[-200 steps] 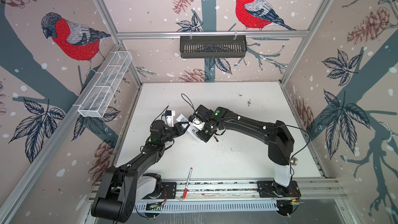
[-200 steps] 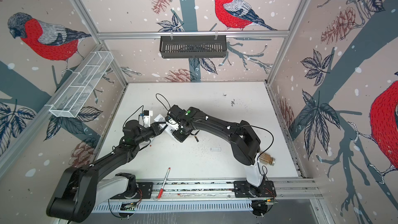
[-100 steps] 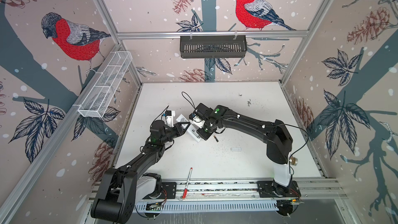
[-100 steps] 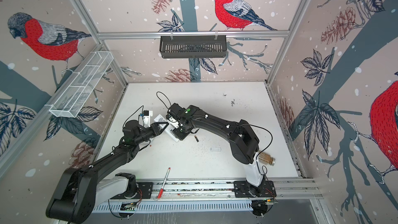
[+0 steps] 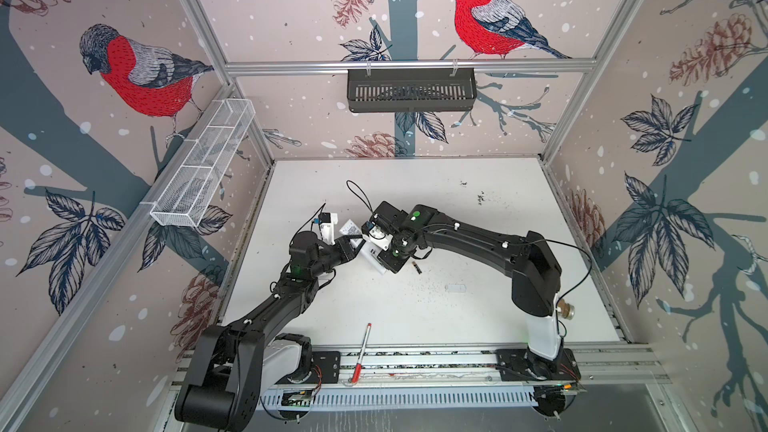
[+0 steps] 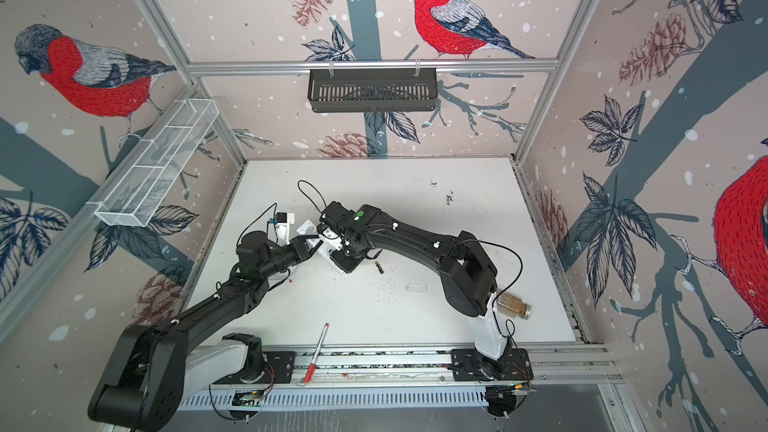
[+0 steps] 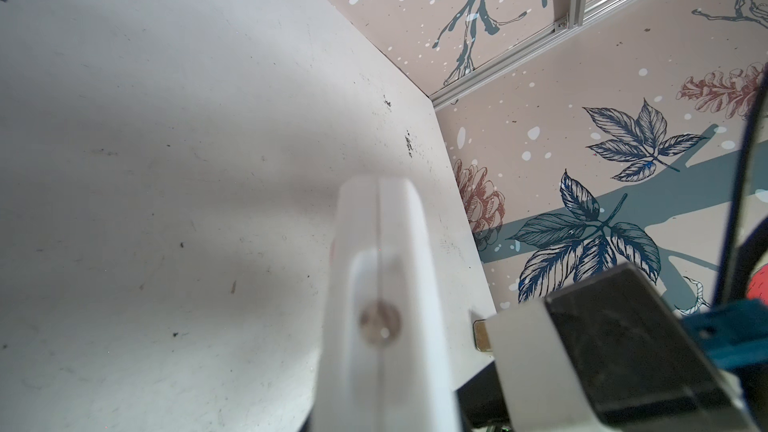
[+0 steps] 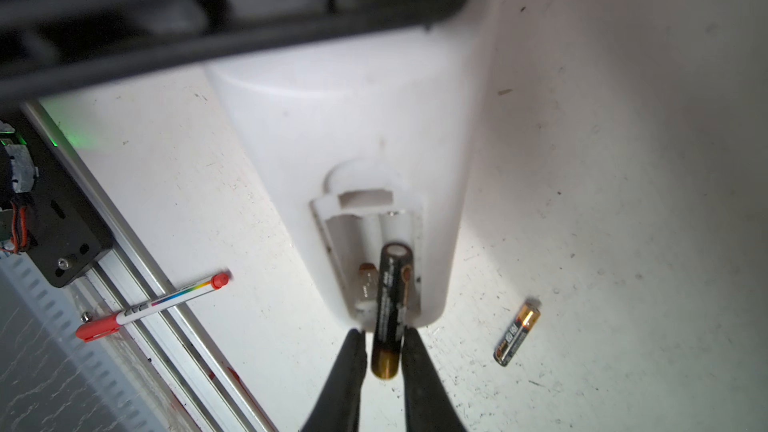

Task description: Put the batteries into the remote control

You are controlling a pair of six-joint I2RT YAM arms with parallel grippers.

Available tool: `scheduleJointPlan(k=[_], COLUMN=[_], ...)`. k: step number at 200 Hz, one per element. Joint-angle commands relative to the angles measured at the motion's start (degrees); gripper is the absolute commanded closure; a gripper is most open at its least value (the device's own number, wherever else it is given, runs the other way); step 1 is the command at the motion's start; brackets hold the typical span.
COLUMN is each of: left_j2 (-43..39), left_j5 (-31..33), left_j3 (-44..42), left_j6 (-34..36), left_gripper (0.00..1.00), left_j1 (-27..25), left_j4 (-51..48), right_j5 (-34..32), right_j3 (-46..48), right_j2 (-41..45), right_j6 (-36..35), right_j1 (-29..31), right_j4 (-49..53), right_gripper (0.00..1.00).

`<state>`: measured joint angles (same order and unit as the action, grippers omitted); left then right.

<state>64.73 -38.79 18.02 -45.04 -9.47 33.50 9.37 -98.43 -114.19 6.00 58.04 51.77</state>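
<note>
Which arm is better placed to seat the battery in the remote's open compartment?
Right: the right gripper has eased open around the battery, one end inside the compartment of the remote control; the left gripper is shut on the remote control, steadying it.

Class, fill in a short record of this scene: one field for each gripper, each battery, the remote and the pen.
Left gripper: jaws shut on remote control
Right gripper: jaws slightly open around tilted battery
Tilted battery: one end inside open compartment
Other slot: empty
Loose battery: lying on table beside remote control
Pen: across front rail
</note>
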Motion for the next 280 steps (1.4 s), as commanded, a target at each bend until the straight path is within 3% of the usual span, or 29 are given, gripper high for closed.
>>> scheduleJointPlan(k=[1, 54, 148, 199, 231, 280], left_j2=[-0.23, -0.48, -2.72, -2.25, -0.74, 3.09], left_j5=[0.05, 0.2, -2.16, -8.49, -11.47, -15.0], left_j3=[0.44, 0.43, 0.13, 0.57, 2.18, 2.03], left_j6=[0.52, 0.41, -3.65, -7.04, -6.65, -8.12], left_gripper=[1.0, 1.0, 1.0, 1.0, 1.0, 1.0], left_j1=[0.16, 0.17, 0.83, 6.57, 7.63, 8.74], left_j4=[0.92, 0.91, 2.65, 0.72, -2.77, -0.44], right_j5=[-0.88, -0.99, -3.63, -5.08, -5.05, -6.51], right_j3=[-1.05, -1.5, -1.67, -2.9, -4.19, -4.76], right_j2=[-0.37, -0.27, -0.94, -1.34, -2.23, -2.58], right_j6=[0.17, 0.22, 1.56, 2.32, 2.61, 2.66], right_j1=[-0.16, -0.03, -0.37, -0.29, 0.03, 0.31], right_j4=[1.22, 0.71, -2.13, -3.77, -4.65, -5.4], right_gripper=[0.77, 0.83, 0.85, 0.86, 0.86, 0.85])
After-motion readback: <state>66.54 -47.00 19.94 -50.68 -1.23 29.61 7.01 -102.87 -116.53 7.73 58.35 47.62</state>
